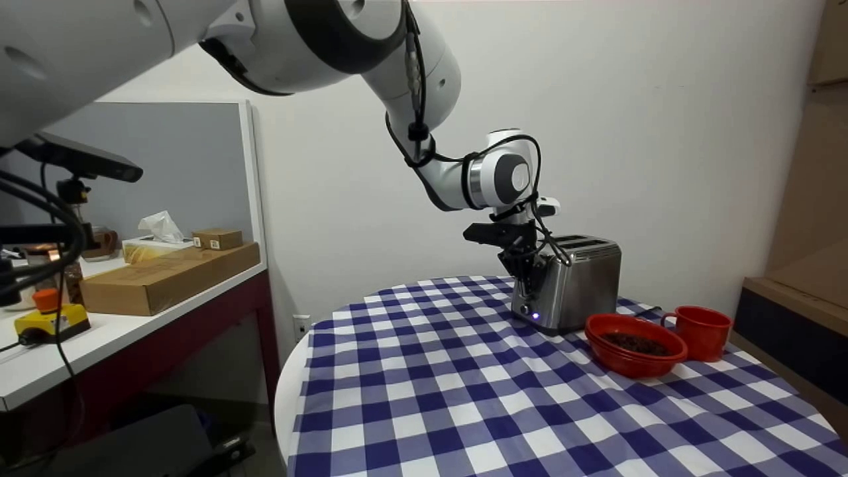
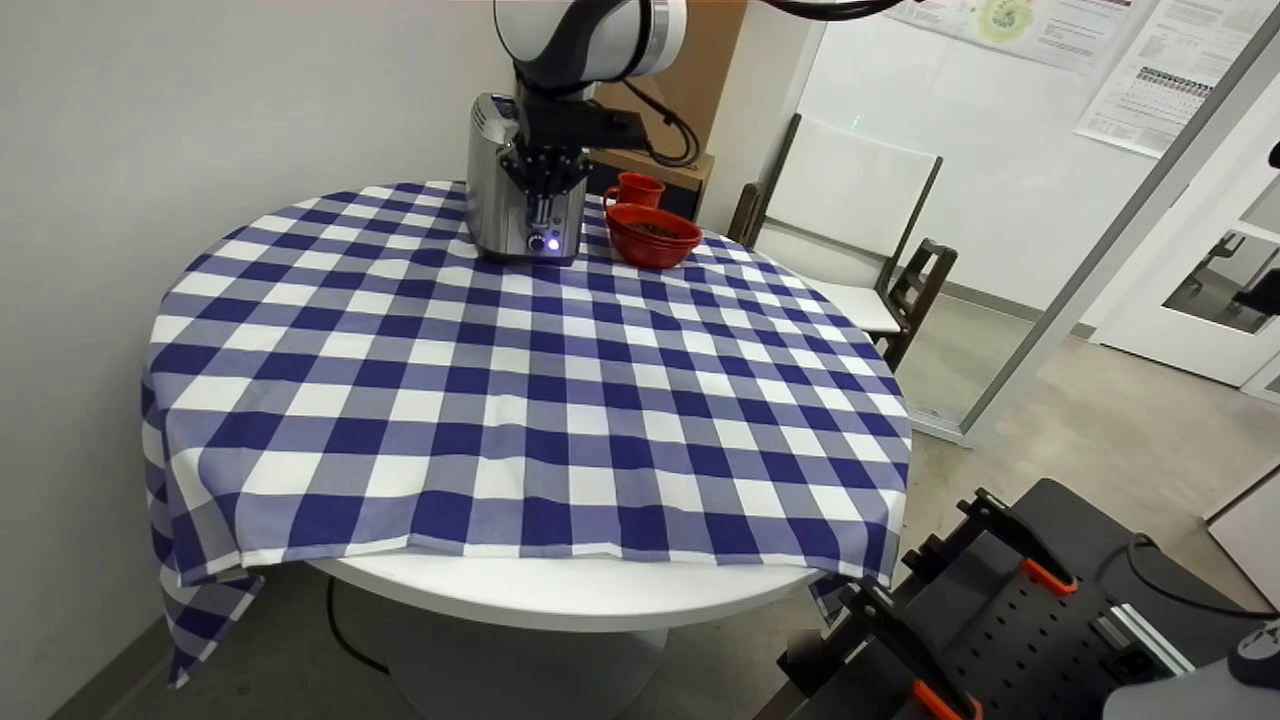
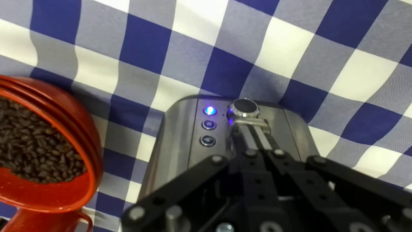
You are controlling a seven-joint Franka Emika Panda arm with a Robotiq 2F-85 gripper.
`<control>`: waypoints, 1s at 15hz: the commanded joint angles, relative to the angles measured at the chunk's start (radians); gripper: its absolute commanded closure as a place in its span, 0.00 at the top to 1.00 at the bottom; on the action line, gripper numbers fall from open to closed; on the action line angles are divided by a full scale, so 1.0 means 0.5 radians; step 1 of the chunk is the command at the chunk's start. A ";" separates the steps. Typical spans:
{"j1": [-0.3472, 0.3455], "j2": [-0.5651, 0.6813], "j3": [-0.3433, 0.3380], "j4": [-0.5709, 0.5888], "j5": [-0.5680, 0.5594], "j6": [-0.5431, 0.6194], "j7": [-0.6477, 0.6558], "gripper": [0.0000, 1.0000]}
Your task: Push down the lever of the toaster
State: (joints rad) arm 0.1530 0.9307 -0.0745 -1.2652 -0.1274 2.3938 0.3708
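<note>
A silver toaster (image 1: pixel 591 286) stands upright at the back of the table in both exterior views (image 2: pixel 489 190). In the wrist view its control face (image 3: pixel 175 138) shows a round knob (image 3: pixel 245 108), several buttons and a lit blue light (image 3: pixel 210 111). The silver lever (image 3: pixel 251 121) sits low, just above the knob, at my fingertips. My gripper (image 3: pixel 256 129) points down along the toaster's front with its fingers together and nothing visible between them. The tips meet the lever and partly hide it. The gripper also shows against the toaster in both exterior views (image 1: pixel 525 286) (image 2: pixel 541 208).
A red bowl (image 1: pixel 619 364) with dark beans stands close beside the toaster. A red mug (image 1: pixel 706 334) stands behind the bowl. A blue and white checked cloth (image 2: pixel 520 400) covers the round table. A wall (image 2: pixel 300 90) is close behind the toaster.
</note>
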 commanded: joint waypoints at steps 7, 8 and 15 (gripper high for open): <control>-0.140 -0.034 0.163 0.179 0.398 -0.509 -0.047 0.47; -0.170 -0.102 0.189 0.147 0.460 -0.572 -0.058 0.55; -0.239 -0.747 0.208 -0.408 0.535 -0.976 -0.231 1.00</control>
State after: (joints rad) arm 0.0411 0.7288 0.0231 -1.2743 0.1267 1.9543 0.3144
